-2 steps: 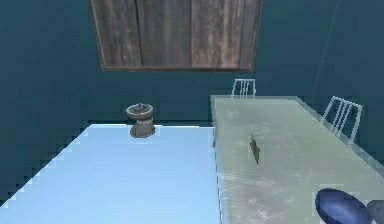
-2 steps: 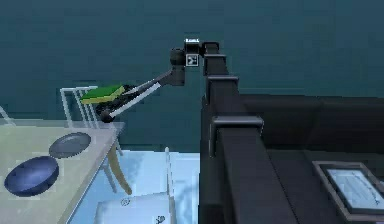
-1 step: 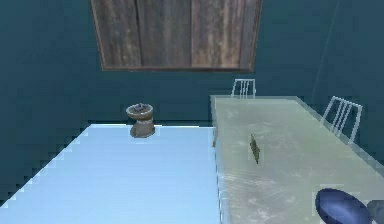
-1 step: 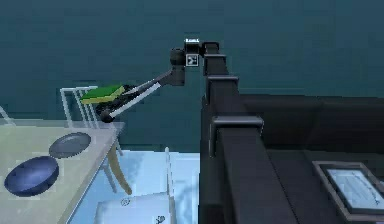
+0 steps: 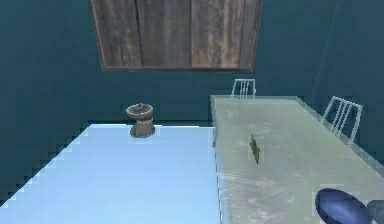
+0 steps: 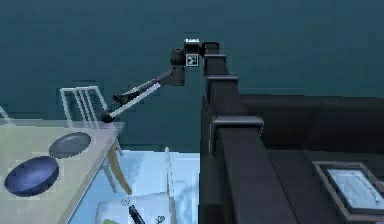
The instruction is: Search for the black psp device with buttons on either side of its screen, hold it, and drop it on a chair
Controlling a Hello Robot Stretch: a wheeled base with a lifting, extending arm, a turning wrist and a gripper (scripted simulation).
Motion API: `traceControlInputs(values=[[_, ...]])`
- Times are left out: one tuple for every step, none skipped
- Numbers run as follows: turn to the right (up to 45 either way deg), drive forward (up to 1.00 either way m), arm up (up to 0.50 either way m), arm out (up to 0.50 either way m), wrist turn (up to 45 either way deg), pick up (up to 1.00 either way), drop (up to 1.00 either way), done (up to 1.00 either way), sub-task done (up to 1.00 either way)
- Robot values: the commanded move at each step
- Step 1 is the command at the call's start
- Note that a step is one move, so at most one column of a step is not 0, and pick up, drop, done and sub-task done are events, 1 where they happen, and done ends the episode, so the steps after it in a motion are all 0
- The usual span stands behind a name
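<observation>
In the arm side view the dark arm [image 6: 228, 130] rises from the bottom edge to two white marked squares [image 6: 190, 52]. From there my gripper [image 6: 112, 115] slants down to the left, and its thin fingers end beside the back of a white chair [image 6: 82, 103]. I cannot tell whether it holds anything. Two more white chairs [image 5: 243, 88] [image 5: 341, 114] stand behind the pale green table [image 5: 290, 165] in the forward view. A small dark upright thing [image 5: 255, 147] stands on that table. A thin dark object [image 6: 135, 212] lies on the seat of a white chair at the arm side view's bottom.
A brown pot [image 5: 141, 121] stands at the far end of a pale blue surface [image 5: 110, 175]. A blue bowl [image 6: 35, 176] and a dark plate [image 6: 70, 144] lie on the table. A wooden panel [image 5: 175, 33] hangs on the teal wall. Dark furniture [image 6: 320, 135] holds a framed flat object [image 6: 350, 185].
</observation>
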Motion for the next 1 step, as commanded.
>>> traceControlInputs(values=[[0.0, 0.0, 0.0, -0.1, 0.0, 0.0, 0.0, 0.0, 0.0]])
